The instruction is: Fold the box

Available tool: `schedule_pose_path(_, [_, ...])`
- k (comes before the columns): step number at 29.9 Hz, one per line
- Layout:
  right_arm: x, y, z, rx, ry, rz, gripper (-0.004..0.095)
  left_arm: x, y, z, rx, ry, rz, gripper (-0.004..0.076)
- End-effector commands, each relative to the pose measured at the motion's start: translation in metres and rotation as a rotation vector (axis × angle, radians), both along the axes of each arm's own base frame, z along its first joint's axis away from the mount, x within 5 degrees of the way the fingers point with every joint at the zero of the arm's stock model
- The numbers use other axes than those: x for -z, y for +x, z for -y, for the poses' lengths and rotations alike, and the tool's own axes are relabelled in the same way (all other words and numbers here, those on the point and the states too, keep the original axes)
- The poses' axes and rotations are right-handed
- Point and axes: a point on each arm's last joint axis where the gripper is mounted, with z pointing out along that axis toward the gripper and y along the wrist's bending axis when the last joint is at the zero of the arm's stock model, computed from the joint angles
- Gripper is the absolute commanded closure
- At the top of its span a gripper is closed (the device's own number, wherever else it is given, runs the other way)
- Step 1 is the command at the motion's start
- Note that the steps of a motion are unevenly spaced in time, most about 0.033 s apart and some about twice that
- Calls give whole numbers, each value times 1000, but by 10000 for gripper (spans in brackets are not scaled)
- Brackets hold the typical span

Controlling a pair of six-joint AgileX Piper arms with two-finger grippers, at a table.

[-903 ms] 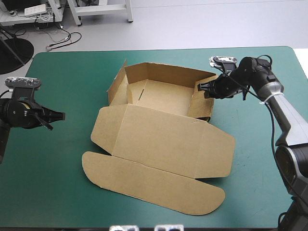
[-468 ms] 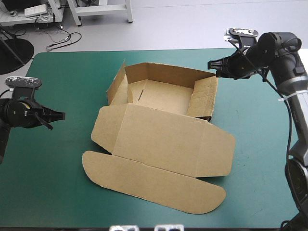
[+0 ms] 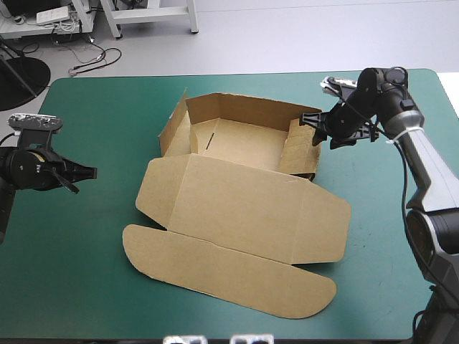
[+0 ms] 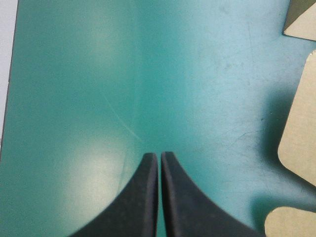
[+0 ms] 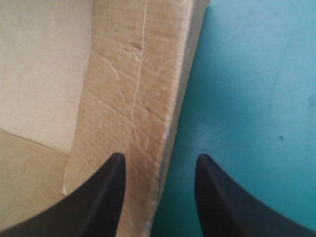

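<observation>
Teal-green cover (image 3: pixel 79 244) is carrying the brown box (image 3: pixel 244 208) at frame centre, walls raised, lid lying flat below. Fingers spread, the right gripper (image 5: pixel 159 160) is straddling the right wall (image 3: pixel 301 147); a skewed pinch would likely buckle its creased board. At mid-left, the left gripper (image 4: pixel 159 157) is idling, fingers pressed together.
</observation>
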Motion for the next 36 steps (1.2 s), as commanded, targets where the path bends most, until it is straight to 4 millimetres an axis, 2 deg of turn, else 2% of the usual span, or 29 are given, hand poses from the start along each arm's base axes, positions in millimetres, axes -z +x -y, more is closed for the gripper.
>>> schedule_pose_path(1, [-11, 5, -6, 4, 93, 69, 494, -16, -3, 1, 7, 5, 96, 715])
schedule_pose_path(8, [24, 27, -12, -44, 112, 67, 518, -17, -2, 2, 9, -1, 116, 728])
schedule_pose_path(10, [30, 30, -12, -50, 106, 65, 607, -17, -1, 3, 12, -7, 118, 734])
schedule_pose_path(12, [34, 33, -12, -51, 102, 67, 761, -18, -1, 4, 16, -17, 125, 734])
schedule_pose_path(13, [35, 33, -12, -54, 101, 69, 893, -18, -1, 4, 16, -17, 125, 734])
schedule_pose_path(14, [35, 33, -12, -55, 103, 70, 924, -18, -1, 4, 29, -5, 123, 734])
schedule_pose_path(18, [27, 29, -12, -81, 100, 77, 919, -22, 3, 4, 37, -3, 188, 734])
schedule_pose_path(21, [9, 20, -12, -100, 104, 111, 928, -24, 8, 2, 17, -44, 238, 725])
schedule_pose_path(24, [-19, 8, -7, -112, 105, 182, 928, -19, 13, -10, -45, -103, 233, 723])
schedule_pose_path(28, [-61, -19, 2, -145, 122, 257, 928, -13, 20, -29, -98, -196, 239, 723])
schedule_pose_path(36, [-120, -71, 23, -166, 96, 382, 928, 2, 33, -59, -81, -453, 245, 723])
